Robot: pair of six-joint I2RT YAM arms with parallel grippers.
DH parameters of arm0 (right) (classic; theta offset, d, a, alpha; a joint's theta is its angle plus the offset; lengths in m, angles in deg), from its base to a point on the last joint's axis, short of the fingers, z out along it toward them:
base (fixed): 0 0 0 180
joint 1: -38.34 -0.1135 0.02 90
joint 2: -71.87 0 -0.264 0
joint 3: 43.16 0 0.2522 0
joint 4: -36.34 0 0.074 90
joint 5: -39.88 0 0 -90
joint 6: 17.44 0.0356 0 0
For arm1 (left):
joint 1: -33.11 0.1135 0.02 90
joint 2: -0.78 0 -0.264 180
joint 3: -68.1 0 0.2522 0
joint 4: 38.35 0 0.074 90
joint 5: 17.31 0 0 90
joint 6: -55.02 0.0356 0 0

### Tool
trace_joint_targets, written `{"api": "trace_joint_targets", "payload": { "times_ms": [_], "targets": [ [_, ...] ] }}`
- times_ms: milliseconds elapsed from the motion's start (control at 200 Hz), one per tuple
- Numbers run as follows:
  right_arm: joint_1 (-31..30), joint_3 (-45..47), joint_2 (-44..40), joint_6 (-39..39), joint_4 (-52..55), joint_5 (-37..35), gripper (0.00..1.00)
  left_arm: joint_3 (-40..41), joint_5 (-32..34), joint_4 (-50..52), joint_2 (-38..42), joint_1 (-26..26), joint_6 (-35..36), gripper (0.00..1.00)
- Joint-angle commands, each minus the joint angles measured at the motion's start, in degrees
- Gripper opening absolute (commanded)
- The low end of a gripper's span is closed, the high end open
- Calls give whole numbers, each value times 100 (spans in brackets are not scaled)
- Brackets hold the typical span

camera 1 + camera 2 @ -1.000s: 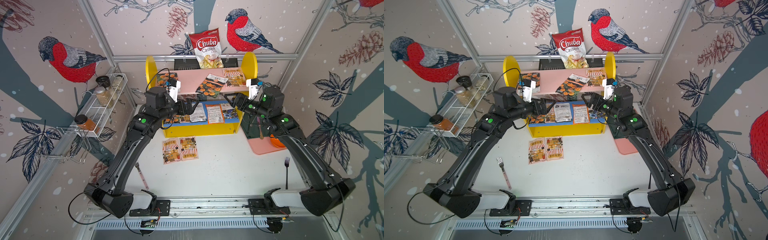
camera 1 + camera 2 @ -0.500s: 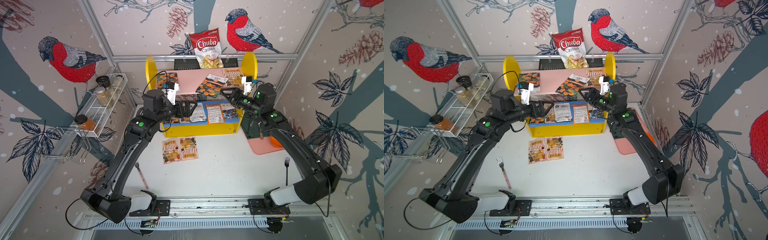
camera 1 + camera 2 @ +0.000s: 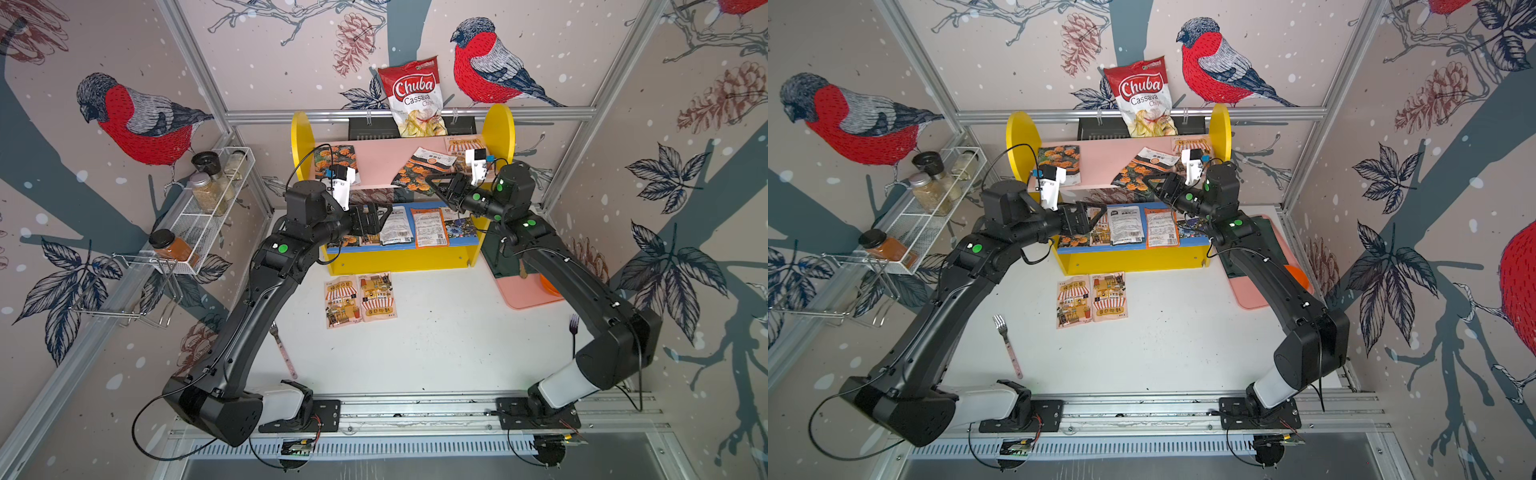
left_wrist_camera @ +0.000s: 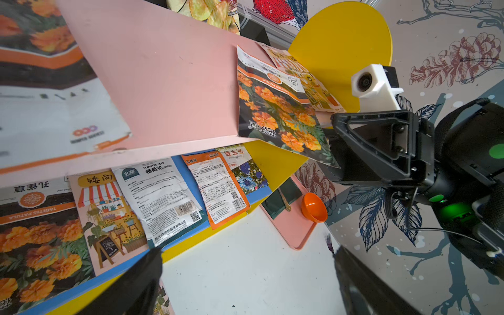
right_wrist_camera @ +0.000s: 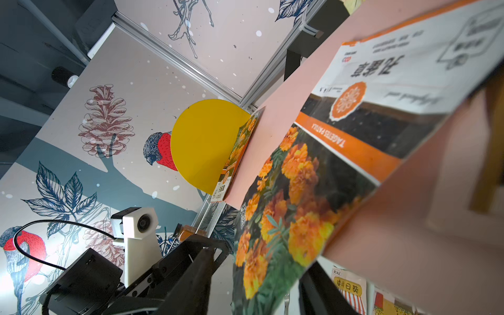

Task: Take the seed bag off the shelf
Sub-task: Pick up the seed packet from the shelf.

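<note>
The shelf (image 3: 374, 160) (image 3: 1106, 160) stands at the back, with yellow sides, a pink upper board and a blue lower board. A marigold seed bag (image 3: 422, 170) (image 3: 1140, 168) (image 4: 275, 109) (image 5: 286, 204) lies on the upper board, its lower end hanging past the front edge. My right gripper (image 3: 436, 187) (image 3: 1154, 185) (image 4: 331, 147) (image 5: 259, 267) is open and astride that overhanging end, with a gap still showing at one finger. My left gripper (image 3: 380, 220) (image 3: 1096, 216) (image 4: 248, 272) hangs wide open and empty in front of the lower board.
Another marigold bag (image 3: 334, 160) and an awning-print bag (image 3: 463, 145) share the upper board. Several bags (image 3: 415, 226) lie on the lower board. Two bags (image 3: 359, 299) lie on the table. Forks (image 3: 282, 349) (image 3: 573, 328), pink tray (image 3: 523, 291), spice rack (image 3: 208, 208), chips bag (image 3: 415, 95).
My right gripper has moved inward along the upper board's front edge and narrowed its jaws around the overhanging marigold bag. The left arm has barely shifted.
</note>
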Motion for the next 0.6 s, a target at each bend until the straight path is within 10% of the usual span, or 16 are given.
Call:
{"api": "trace_joint_targets", "payload": {
  "times_ms": [0, 595],
  "targets": [
    [-18, -57, 54, 88, -358, 34, 51, 13, -123, -274, 38, 43, -27, 98],
    [88, 124, 18, 84, -470, 43, 27, 198, -1048, -1317, -87, 275, -763, 98]
  ]
}}
